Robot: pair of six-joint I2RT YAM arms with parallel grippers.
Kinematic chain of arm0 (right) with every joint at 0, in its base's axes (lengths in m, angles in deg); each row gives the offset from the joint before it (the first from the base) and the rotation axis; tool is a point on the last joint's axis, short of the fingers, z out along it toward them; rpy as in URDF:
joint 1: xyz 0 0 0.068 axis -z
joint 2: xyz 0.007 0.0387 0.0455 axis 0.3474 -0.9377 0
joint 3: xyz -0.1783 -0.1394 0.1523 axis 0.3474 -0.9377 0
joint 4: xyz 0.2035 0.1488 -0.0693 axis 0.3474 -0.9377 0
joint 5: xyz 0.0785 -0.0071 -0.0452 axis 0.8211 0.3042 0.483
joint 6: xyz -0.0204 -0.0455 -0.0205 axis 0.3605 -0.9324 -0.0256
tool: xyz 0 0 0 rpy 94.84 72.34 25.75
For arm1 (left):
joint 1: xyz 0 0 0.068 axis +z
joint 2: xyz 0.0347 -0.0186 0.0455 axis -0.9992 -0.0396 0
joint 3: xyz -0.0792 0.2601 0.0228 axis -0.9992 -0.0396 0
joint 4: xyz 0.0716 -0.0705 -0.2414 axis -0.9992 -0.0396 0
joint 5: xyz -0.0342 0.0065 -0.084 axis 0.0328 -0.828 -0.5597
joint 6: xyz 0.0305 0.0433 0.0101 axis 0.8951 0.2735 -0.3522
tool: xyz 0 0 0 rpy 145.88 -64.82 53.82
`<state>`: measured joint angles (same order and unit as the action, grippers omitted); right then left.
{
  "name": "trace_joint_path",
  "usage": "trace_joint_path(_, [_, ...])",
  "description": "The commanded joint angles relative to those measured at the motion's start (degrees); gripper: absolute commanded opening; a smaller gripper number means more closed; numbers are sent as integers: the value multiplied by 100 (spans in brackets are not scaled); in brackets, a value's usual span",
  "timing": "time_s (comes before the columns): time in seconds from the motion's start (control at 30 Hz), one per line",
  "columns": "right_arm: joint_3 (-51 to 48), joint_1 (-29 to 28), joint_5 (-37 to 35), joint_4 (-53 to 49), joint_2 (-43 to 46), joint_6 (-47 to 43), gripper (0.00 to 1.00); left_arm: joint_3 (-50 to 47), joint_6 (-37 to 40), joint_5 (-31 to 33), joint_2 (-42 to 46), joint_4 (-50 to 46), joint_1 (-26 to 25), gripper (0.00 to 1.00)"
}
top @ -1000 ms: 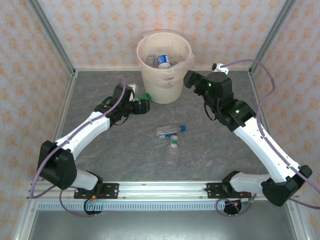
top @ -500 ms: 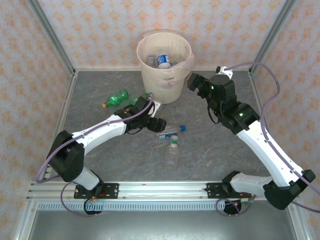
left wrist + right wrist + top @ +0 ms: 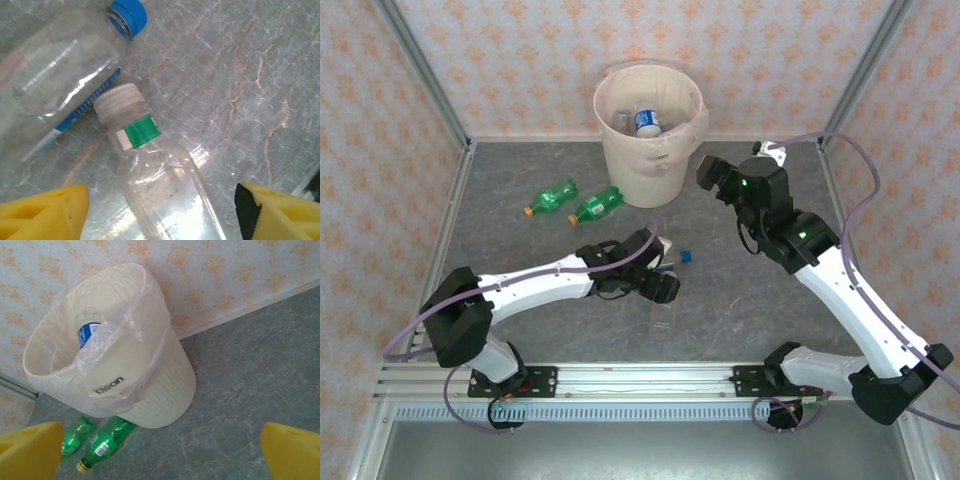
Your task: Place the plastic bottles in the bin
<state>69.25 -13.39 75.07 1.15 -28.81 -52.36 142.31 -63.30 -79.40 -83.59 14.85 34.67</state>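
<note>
The cream bin [image 3: 625,165] with its pink liner stands at the back and holds a blue-labelled bottle [image 3: 647,122]. Two green bottles [image 3: 552,196] [image 3: 597,204] lie to its left. In the left wrist view a clear bottle with a white cap and green band [image 3: 165,185] lies between the open yellow fingers [image 3: 42,212] of my left gripper [image 3: 160,220], untouched. A clear blue-capped bottle [image 3: 60,75] lies beside it. My left gripper [image 3: 660,286] hovers low over the bottle [image 3: 663,312]. My right gripper [image 3: 709,174] hangs open, right of the bin [image 3: 150,390].
Patterned walls and metal posts enclose the grey marbled table [image 3: 750,300]. The right wrist view takes in both green bottles [image 3: 107,442] [image 3: 75,435] at the bin's foot and the blue-labelled bottle [image 3: 87,332] inside it. Bare table lies right of the bin.
My left arm has swung from beside the bin down to the clear bottles at mid-table. The green bottles now lie uncovered left of the bin. My right arm barely shifted.
</note>
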Motion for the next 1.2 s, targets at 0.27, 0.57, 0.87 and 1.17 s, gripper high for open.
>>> trace_joint_path(0.27, [-386, -28, -434, -338, 748, -301, 100, 689, -848, 268, -1235, -528, -614, 81])
trace_joint_path(0.57, [-503, -21, -478, -439, 1069, -211, 100, 765, -843, 350, -1566, -744, -613, 81])
trace_joint_path(0.87, [-587, -28, -435, -428, 1228, -61, 100, 842, -847, 697, -1248, -1197, -635, 81])
trace_joint_path(1.17, [-718, -21, -314, -305, 1231, -17, 100, 724, -1010, 690, -1106, -1181, -676, 83])
